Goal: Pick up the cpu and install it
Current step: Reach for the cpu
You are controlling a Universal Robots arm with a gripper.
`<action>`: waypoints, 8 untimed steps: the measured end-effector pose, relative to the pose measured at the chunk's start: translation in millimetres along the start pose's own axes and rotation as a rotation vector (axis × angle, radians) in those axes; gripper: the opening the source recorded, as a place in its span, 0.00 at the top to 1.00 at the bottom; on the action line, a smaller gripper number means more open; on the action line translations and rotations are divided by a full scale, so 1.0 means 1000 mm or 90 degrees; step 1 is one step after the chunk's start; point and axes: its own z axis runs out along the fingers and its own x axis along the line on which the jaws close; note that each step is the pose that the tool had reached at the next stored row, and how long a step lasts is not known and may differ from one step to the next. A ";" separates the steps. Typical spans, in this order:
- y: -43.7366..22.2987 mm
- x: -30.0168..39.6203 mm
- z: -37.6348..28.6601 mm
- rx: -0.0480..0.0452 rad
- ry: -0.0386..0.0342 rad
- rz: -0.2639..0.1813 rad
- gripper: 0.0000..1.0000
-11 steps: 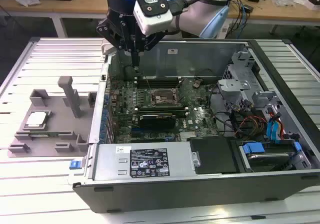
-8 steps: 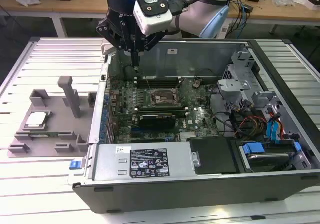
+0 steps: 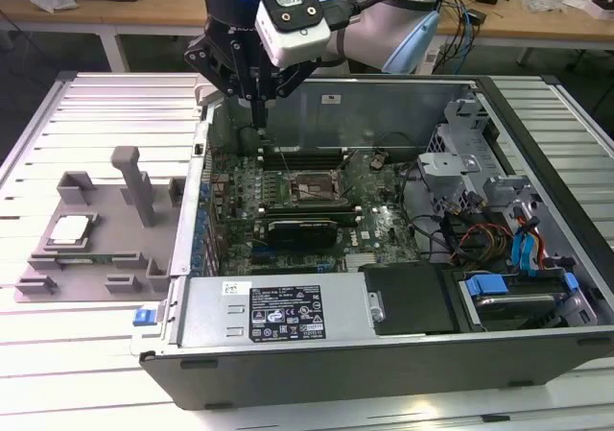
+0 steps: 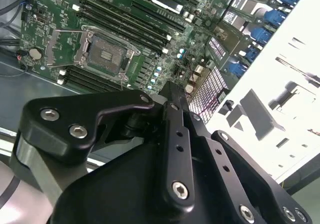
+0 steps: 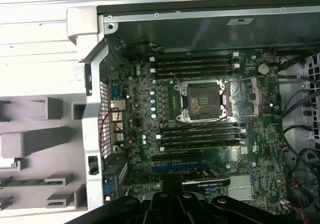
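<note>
The cpu (image 3: 72, 229), a small silvery square chip, lies flat on the grey plastic fixture (image 3: 125, 258) at the exterior view's left, outside the computer case. My gripper (image 3: 259, 116) hangs above the back left corner of the open case, well apart from the cpu, fingers together and nothing in them. On the green motherboard, the dark square socket (image 3: 305, 189) sits empty with its metal bracket swung open; both wrist views show it (image 4: 106, 52) (image 5: 202, 100). The gripper's black body (image 4: 170, 134) (image 5: 175, 199) stands between the cameras and the board.
The case's side wall (image 3: 197, 177) stands between the fixture and the motherboard. A graphics card (image 3: 302, 227) lies just in front of the socket. The power supply with a label sticker (image 3: 288, 311) is nearer still. Cables and blue-tabbed drive bays (image 3: 508, 287) crowd the exterior view's right.
</note>
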 end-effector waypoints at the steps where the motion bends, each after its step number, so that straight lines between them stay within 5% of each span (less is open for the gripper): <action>1: 0.0000 0.0002 0.0000 0.0000 0.0000 0.000 0.89; 8: -0.0003 0.0072 -0.0002 0.0000 0.0000 0.000 0.89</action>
